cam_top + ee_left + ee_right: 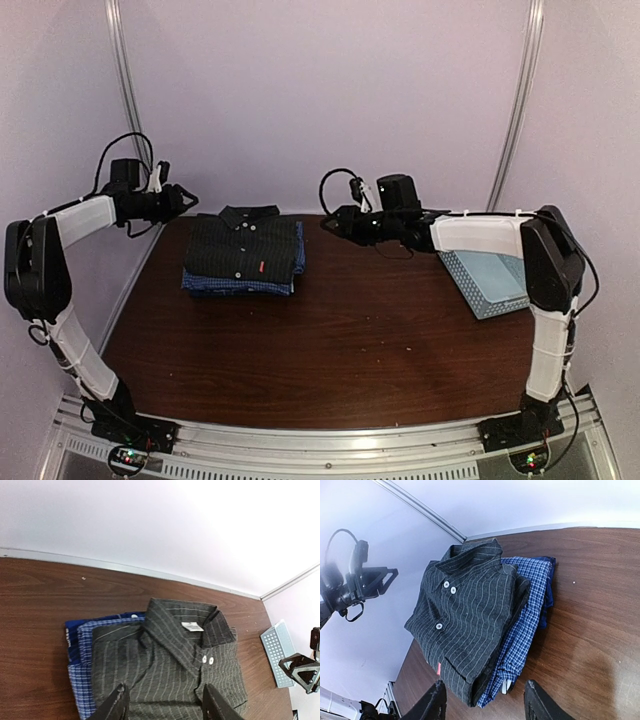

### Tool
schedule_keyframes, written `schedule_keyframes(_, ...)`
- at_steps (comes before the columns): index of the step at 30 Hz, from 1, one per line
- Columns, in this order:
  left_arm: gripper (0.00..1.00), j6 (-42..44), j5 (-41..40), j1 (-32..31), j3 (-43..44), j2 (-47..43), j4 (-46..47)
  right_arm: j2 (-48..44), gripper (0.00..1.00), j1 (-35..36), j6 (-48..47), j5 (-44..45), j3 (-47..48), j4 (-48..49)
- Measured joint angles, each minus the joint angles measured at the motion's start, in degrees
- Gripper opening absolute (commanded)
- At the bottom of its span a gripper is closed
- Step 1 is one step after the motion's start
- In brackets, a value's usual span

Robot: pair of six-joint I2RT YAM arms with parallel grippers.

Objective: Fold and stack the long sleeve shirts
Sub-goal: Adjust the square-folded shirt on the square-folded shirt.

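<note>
The black pinstriped shirt (243,245) lies folded on top of the folded blue checked shirt (235,284), and the two make one stack on the far left part of the brown table (330,340). The black shirt's collar (185,625) points toward the far wall, with a white label (192,626) showing inside it. A small red tag (261,266) sits near the shirt's near right corner. The blue shirt shows as a band along the near edge of the stack and a strip down one side.

The left gripper (185,200) hangs just left of the stack's far corner, clear of the cloth. Its fingers (117,707) are spread and nothing is between them. The right gripper (335,222) hangs just right of the stack on the far side, likewise spread — its fingers (432,705) hold nothing.

A light blue basket (490,280) rests at the right side of the table, partly under the right arm and well apart from the shirts.
</note>
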Motion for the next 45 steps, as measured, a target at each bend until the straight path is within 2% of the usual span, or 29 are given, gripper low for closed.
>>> schedule_keyframes(4,0.51,-1.0,0.3,-4.5,1.7,2.7,2.7,-5.2,0.54,0.0,-0.7,0.3,-7.1,1.0)
schedule_keyframes(11,0.51,-1.4,0.3,-13.0,12.4,15.0,4.3,-11.0,0.54,0.0,-1.4,1.3,-17.7,2.1)
schedule_keyframes(16,0.51,-2.1,0.8,-15.1,20.1,22.9,6.0,-12.8,0.54,0.0,-1.3,1.4,-23.2,3.3)
schedule_keyframes(20,0.48,-2.4,1.2,-16.1,22.9,27.2,6.7,-13.2,0.54,0.0,-0.9,1.4,-26.0,4.5)
schedule_keyframes(29,0.45,1.2,-1.9,-21.0,19.6,27.6,6.5,-13.2,0.54,0.0,0.4,1.4,-29.7,7.1)
schedule_keyframes(40,0.47,5.7,-20.1,-25.0,16.2,25.8,4.0,-13.1,0.54,0.0,1.3,0.8,-31.0,9.4)
schedule_keyframes(45,0.52,6.1,-23.5,-25.1,16.2,24.8,2.6,-13.1,0.55,0.0,1.2,0.8,-31.6,9.5)
